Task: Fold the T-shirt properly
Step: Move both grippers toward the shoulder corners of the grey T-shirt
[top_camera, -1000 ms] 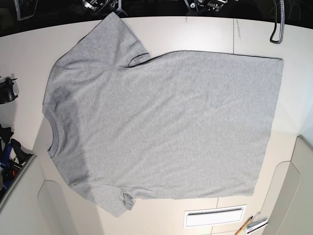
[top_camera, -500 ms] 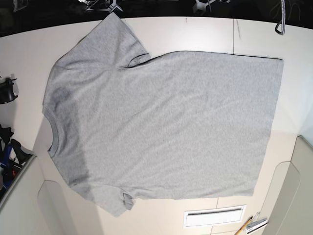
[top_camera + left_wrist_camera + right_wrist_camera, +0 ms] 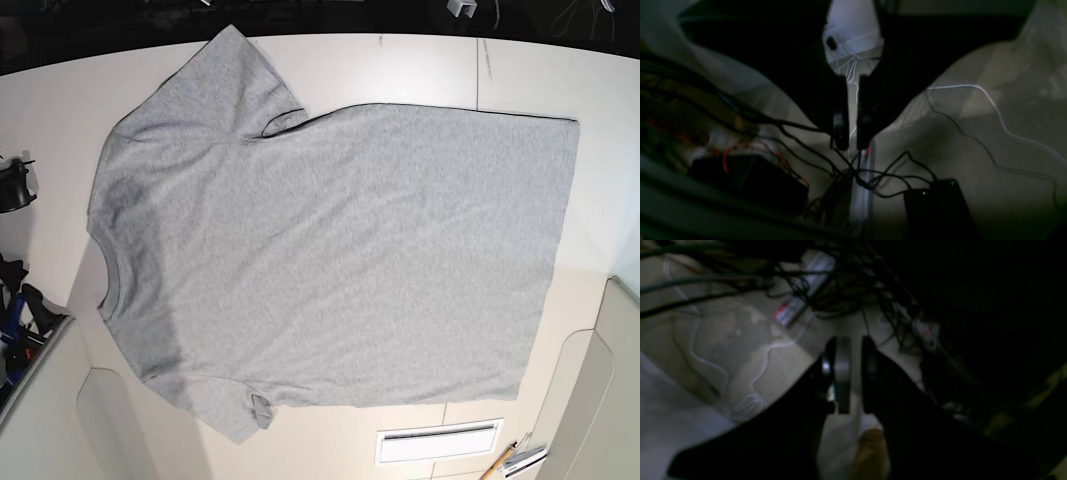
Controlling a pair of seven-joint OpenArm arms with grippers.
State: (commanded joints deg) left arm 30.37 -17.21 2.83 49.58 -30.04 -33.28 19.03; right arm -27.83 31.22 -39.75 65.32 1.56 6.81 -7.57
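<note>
The T-shirt [image 3: 340, 250] lies spread with its plain side up on the white table [image 3: 520, 80], neckline [image 3: 112, 275] at left, hem at right, far sleeve [image 3: 225, 90] pointing outward and near sleeve [image 3: 215, 402] crumpled at its cuff. The left gripper [image 3: 852, 143] and the right gripper [image 3: 856, 373] each show fingers slightly apart, a narrow gap between them and no cloth inside. The step in hand is judged to be the approach to the first fold. Done well, it calls for both claws to open wider, descend at separate points on the far edge, pinch the upper and lower layers together, and carry them toward the near side at an even pace; uneven lifting could skew the hem or bunch the body. Compared with the earlier base frames, the shirt keeps its outline, while the hardware [image 3: 462, 8] at the far edge has shifted and the dangling loop at far right has withdrawn upward.
</note>
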